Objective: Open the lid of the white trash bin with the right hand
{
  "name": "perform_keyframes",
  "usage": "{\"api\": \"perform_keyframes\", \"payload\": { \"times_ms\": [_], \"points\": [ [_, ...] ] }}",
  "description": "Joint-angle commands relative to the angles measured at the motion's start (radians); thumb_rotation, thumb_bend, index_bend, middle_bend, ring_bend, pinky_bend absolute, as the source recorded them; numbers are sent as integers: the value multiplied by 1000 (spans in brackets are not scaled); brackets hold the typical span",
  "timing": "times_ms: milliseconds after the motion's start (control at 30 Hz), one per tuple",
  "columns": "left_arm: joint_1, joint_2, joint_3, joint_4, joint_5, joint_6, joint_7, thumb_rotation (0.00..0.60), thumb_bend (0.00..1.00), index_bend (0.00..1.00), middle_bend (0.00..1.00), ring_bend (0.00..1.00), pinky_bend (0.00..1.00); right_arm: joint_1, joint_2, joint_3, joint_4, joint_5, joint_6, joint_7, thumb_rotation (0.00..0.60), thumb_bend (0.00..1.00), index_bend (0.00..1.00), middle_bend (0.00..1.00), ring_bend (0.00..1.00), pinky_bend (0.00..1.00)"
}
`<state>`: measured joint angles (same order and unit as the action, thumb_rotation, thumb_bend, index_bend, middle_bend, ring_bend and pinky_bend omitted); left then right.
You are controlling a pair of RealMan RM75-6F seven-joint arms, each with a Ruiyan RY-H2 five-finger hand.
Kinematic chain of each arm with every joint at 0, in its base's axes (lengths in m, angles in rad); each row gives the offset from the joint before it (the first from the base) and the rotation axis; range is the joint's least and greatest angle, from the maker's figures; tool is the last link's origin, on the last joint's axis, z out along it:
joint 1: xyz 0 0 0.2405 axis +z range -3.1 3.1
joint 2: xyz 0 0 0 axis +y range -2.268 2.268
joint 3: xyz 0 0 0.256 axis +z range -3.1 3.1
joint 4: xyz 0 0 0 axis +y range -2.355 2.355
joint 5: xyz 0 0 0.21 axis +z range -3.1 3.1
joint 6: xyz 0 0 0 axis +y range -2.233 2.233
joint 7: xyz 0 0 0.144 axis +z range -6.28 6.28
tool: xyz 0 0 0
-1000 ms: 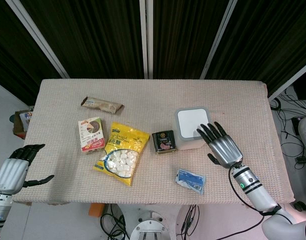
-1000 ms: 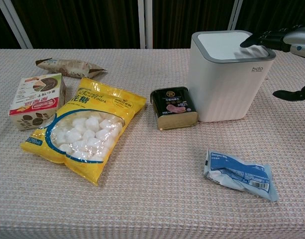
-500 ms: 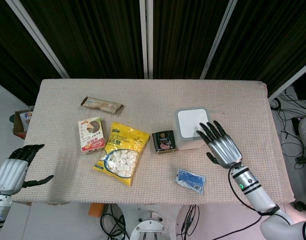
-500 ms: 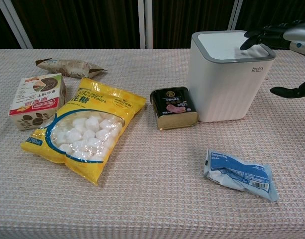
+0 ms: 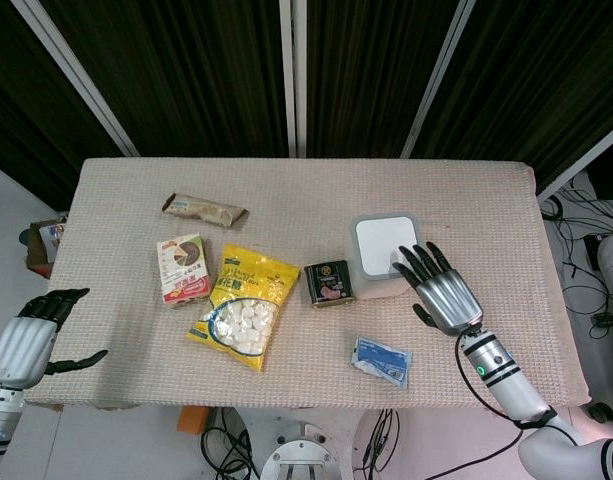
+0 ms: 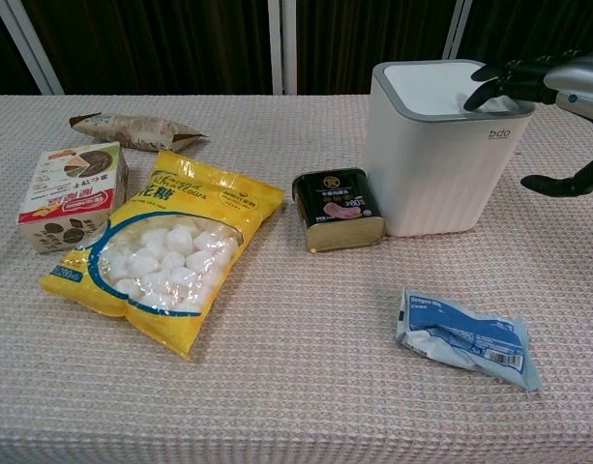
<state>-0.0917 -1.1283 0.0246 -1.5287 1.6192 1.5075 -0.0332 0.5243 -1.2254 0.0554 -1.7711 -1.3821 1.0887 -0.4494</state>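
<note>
So the white trash bin [image 6: 441, 145] sits on the right half of the tabletop [image 5: 466, 200], lid [image 5: 383, 243] down flat, grey rim all round it; the right robot hand [image 5: 444, 298] is up at the bin's near right corner with its fingers [image 6: 489, 79] spread apart, holding nothing; in the chest view the dark fingertips reach over the right edge of the lid, though whether they actually touch it I can't tell; the thumb hangs out lower, off to the right of the bin wall. The left robot hand [image 5: 28, 340] is way off on the other side, just past the tabletop's front left corner, fingers loosely apart, nothing in it either. Rest of the stuff: a dark green tin [image 6: 337, 208] lying just beside the bin's left side; a yellow bag of white candies [image 6: 168, 246] further left, lying flat; a small red and white carton [image 6: 72, 193] just left of that bag; a brown wrapped snack bar [image 6: 132, 130] behind them toward the back; a blue and white pouch [image 6: 467, 338] in front of the bin, near the front edge, apart from everything else. The cloth on the tabletop is a pinkish waffle weave; dark curtains hang behind.
</note>
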Motion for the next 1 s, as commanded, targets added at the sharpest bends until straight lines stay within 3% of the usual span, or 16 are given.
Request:
{"api": "perform_keyframes", "payload": {
  "times_ms": [33,167,267,333,533,667,900,1000],
  "points": [
    [0,0,0,0,0,-1,0,310,0,170,218,183,258,0,-2,-1,5,1,-1,1,600,264,277,0,0,0],
    [0,2,-1,-2,-1,0,2,309,0,170,218,183,258,-6,5,8,0,-4,19,14,600,258,268,0,0,0],
    [-2,3,-2,-4,0,0,2,310,0,171,218,184,258,-22,10,21,-3,-26,65,53,600,255,69,0,0,0],
    [-3,5,-4,-5,0,1,3,309,0,171,218,183,258,-44,18,26,0,-57,119,95,600,249,3,0,0,0],
    [-3,6,-7,-5,-3,5,2,309,0,171,218,183,258,-163,56,-3,41,-150,315,253,600,240,0,0,0,0],
    [0,3,-9,2,-3,12,-6,310,0,170,218,183,258,-273,73,-46,126,-155,429,359,600,240,0,0,0,0],
    [1,-1,-8,10,1,18,-13,307,0,171,218,184,258,-411,66,-110,290,-104,476,494,600,238,0,0,0,0],
    [-1,-6,-5,10,8,15,-10,307,0,171,218,183,258,-436,40,-106,361,-92,478,543,600,237,0,0,0,0]
  ]
}}
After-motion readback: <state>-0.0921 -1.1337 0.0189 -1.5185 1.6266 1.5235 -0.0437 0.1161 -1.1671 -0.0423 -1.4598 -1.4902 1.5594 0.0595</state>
